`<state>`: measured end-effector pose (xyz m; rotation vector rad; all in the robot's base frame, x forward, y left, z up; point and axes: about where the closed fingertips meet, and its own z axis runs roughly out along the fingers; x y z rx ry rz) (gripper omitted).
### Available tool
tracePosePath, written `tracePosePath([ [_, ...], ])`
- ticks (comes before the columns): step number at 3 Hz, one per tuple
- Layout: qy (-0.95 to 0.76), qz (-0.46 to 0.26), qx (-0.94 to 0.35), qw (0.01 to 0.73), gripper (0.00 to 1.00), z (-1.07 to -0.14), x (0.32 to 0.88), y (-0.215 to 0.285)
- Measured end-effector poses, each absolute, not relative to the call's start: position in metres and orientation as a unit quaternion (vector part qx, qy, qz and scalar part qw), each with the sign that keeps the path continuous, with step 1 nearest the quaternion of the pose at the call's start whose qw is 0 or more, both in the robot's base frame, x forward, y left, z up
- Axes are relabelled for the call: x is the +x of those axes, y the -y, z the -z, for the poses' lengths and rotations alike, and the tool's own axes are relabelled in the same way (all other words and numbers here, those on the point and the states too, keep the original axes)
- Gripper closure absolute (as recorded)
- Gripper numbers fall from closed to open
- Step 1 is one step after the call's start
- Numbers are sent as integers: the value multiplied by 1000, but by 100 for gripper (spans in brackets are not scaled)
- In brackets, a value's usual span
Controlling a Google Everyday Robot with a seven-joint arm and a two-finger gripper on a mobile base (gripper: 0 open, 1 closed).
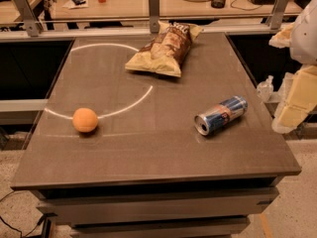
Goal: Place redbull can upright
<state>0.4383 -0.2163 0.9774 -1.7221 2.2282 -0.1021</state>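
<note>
The redbull can [221,115] is seen lying on its side at the right of the table [148,157], well apart from the orange ball [85,120] and chip bag [163,44]. The gripper is seen at the right edge.

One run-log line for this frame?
redbull can: on its side, right half of table | gripper: beyond table's right edge, apart from can | orange ball: left | chip bag: rear | task: not yet upright

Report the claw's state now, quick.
Claw: at the right edge of view, beside the table, apart from the redbull can, which lies on its side; open.
</note>
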Motion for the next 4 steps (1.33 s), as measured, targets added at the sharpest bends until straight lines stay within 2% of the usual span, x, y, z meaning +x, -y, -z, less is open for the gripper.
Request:
tracePosePath([
  [1, -780, 36, -603, 163, 0, -978, 439, 216],
  [3, -748, -33, -642, 166, 0, -947, 497, 206],
  [4, -720, -41, -674, 159, 0, -927, 519, 193],
])
